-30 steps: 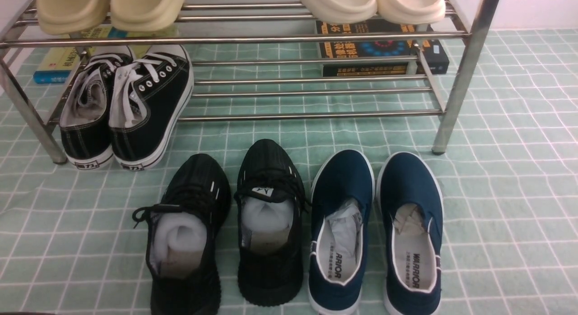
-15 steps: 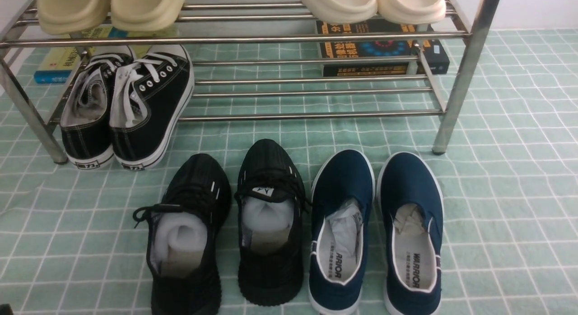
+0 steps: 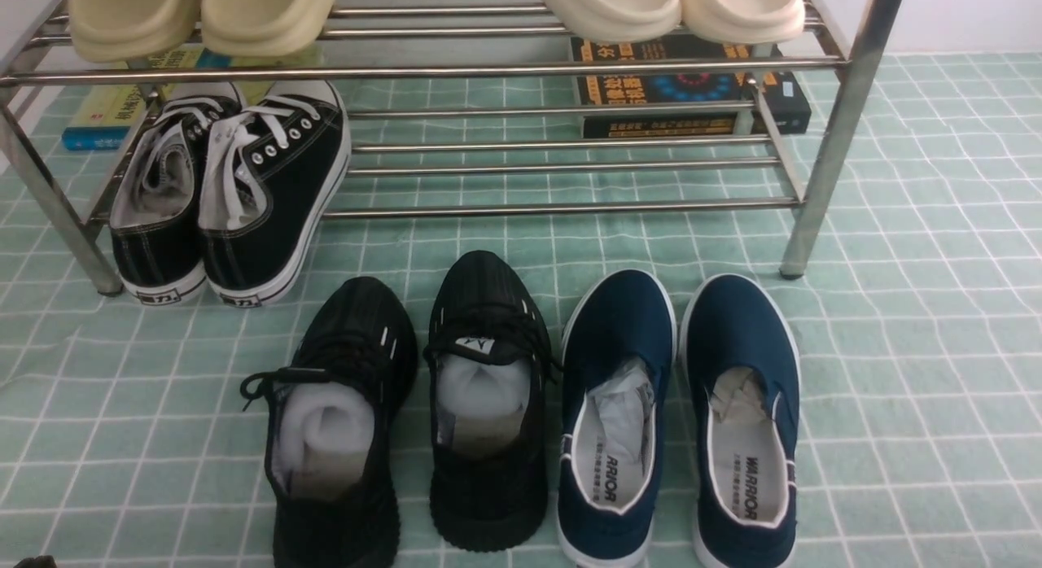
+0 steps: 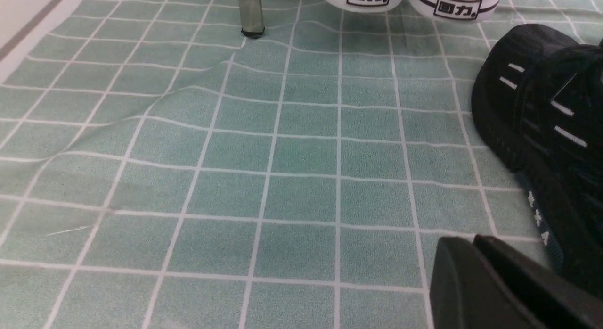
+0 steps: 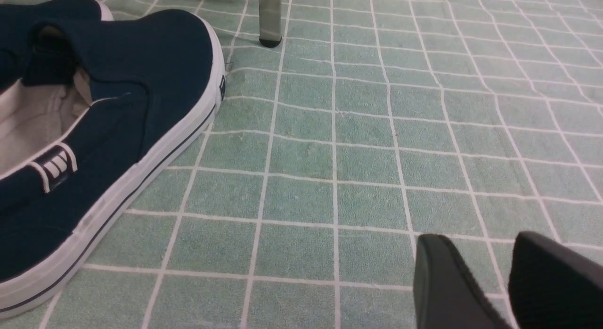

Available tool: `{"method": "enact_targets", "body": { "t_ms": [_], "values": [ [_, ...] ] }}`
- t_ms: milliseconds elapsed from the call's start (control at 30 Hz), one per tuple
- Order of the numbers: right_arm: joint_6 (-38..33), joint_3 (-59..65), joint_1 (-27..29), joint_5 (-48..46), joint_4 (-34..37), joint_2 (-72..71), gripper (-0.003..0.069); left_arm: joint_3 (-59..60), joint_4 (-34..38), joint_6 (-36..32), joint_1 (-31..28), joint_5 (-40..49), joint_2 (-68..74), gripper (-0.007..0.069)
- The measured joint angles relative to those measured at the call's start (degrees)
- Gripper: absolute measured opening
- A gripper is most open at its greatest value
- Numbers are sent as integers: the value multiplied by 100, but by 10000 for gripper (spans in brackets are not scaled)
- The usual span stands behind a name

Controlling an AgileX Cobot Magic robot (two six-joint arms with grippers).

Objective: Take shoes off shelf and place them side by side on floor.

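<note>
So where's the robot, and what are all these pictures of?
The robot has two arms, each ending in a gripper, like pinching fingers. The front picture looks forward from between its arms. The other two come from its wrists: one shows the left gripper, the other the right gripper.

Black laced shoes and navy slip-ons sit on the green floor. Black-and-white sneakers and cream clogs are on the metal rack. I see nothing held.
</note>
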State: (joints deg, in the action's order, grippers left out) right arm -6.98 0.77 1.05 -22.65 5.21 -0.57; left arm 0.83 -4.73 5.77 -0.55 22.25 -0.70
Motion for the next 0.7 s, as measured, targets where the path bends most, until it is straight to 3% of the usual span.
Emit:
{"method": "enact_targets", "body": {
  "t_ms": [700],
  "values": [
    [0, 0, 0, -5, 0, 0, 237, 0, -8, 6, 0, -8, 0, 69]
  ]
}}
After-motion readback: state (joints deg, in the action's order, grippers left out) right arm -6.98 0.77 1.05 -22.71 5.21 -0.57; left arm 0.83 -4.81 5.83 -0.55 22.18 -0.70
